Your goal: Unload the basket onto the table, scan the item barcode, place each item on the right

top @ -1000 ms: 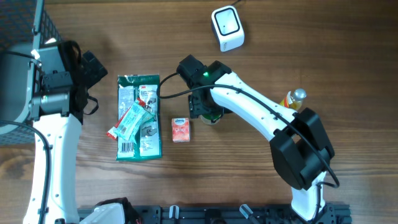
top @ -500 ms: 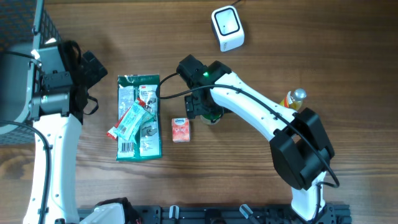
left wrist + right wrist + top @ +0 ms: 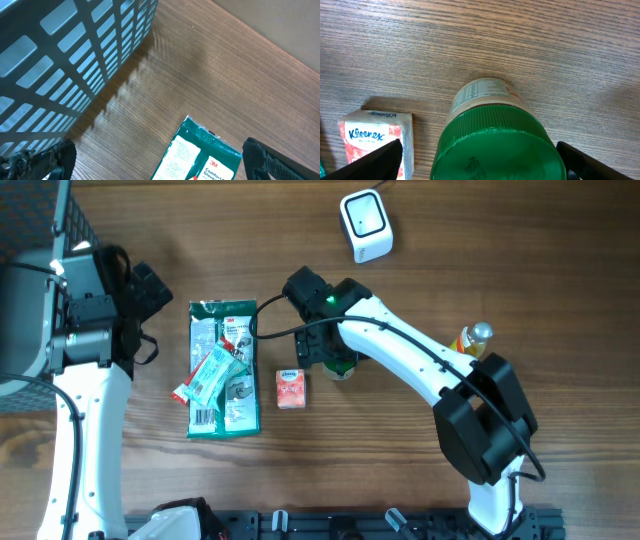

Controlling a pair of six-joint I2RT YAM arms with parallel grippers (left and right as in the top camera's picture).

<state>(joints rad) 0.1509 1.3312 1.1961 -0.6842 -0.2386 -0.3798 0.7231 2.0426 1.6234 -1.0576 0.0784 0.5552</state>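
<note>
right gripper wide around green-lidded jar

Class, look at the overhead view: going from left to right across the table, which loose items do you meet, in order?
green plastic 3M glove packet → small orange Kleenex tissue pack → white boxy barcode scanner → yellow bottle with a silver cap

Right wrist view: tissue pack, at 8 o'clock of the jar, reads "Kleenex" in blue script on white. The jar's label carries fine print, too small to read.
Left wrist view: green packet at 5 o'clock of frame, red "3M" logo, below it "Comfort G…" and "Gloves", cut off at the edge.
Overhead: "3M" faintly legible at the packet's 12 o'clock end.
</note>
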